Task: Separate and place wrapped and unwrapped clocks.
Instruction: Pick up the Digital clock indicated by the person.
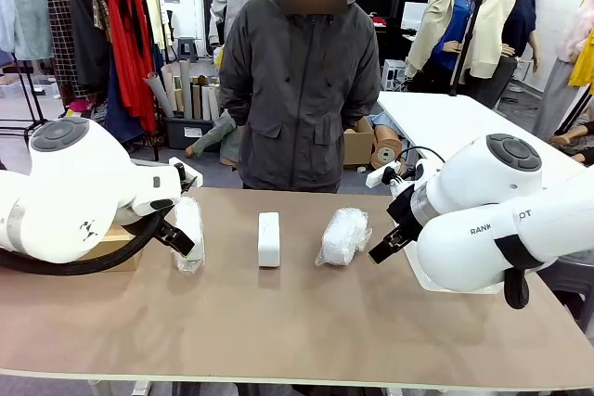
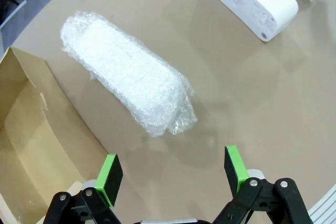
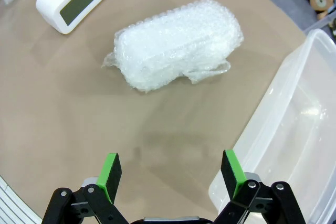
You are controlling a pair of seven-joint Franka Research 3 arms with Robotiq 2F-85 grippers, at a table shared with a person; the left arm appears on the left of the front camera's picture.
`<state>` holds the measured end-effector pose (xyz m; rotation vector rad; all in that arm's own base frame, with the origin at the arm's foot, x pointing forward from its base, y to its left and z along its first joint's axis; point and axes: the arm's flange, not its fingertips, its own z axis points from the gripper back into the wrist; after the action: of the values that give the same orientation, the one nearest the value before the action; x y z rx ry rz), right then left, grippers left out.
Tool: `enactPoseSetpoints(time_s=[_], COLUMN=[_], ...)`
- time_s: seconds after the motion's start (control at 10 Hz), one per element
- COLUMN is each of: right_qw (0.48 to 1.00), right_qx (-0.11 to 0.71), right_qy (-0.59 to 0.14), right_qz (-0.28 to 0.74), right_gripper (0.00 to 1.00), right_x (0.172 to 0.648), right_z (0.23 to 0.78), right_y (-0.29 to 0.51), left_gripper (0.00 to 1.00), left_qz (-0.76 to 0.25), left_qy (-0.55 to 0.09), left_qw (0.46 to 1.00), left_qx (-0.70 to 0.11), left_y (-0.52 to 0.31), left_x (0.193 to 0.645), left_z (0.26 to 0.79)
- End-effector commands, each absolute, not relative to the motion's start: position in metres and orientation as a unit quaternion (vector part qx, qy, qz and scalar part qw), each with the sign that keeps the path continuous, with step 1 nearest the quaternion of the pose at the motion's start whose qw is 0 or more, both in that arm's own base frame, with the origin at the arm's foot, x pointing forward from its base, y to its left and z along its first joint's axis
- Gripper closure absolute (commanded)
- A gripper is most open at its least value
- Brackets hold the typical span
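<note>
While a person (image 1: 299, 90) in a dark jacket stood at the far side of the brown desk (image 1: 278, 331), three clocks lay on it in a row, each apart from the next. At the robot's left lay a clock in crinkly bubble wrap, the left bundle (image 1: 188, 234). In the middle lay a bare white clock (image 1: 269, 238) with rounded edges. At the robot's right lay a second wrapped clock, the right bundle (image 1: 345, 235).

A white robot arm reached in from each side. The left jaws stood wide apart and held nothing. Their green pads (image 2: 110, 174) pointed down at bare desk just short of the left bundle. An open cardboard box (image 2: 31, 145) stood just beside that bundle, on the side away from the bare white clock.

The right jaws were also wide apart and empty, green pads (image 3: 111, 174) aimed at the desk near the right bundle. A clear plastic tub (image 3: 294, 129) stood beside that bundle. Seen from the right wrist, the bare white clock showed a dark display panel.
</note>
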<state>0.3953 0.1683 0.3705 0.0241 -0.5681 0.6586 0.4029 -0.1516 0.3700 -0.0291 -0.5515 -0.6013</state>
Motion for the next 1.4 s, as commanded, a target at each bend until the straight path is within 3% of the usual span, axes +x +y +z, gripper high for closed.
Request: enactPoseSetpoints(time_s=[0.0, 0.8, 1.0, 1.3], right_qw=[0.911, 0.907, 0.918, 0.905], right_qx=[0.0, -0.127, -0.088, -0.11], right_qy=[-0.258, -0.167, -0.151, -0.169], right_qz=[0.323, 0.366, 0.356, 0.374], right_gripper=[0.0, 0.0, 0.0, 0.0], right_x=[0.394, 0.359, 0.352, 0.356], right_z=[0.375, 0.392, 0.389, 0.388], right_y=[0.17, 0.185, 0.182, 0.179], left_gripper=[0.0, 0.0, 0.0, 0.0], left_qz=[-0.292, -0.394, -0.408, -0.385], left_qy=[-0.268, -0.192, -0.186, -0.195], left_qw=[0.918, 0.893, 0.891, 0.897], left_qx=[-0.014, -0.103, -0.069, -0.093], left_y=[-0.152, -0.151, -0.153, -0.161], left_x=[0.403, 0.397, 0.403, 0.391], left_z=[0.37, 0.415, 0.42, 0.417])
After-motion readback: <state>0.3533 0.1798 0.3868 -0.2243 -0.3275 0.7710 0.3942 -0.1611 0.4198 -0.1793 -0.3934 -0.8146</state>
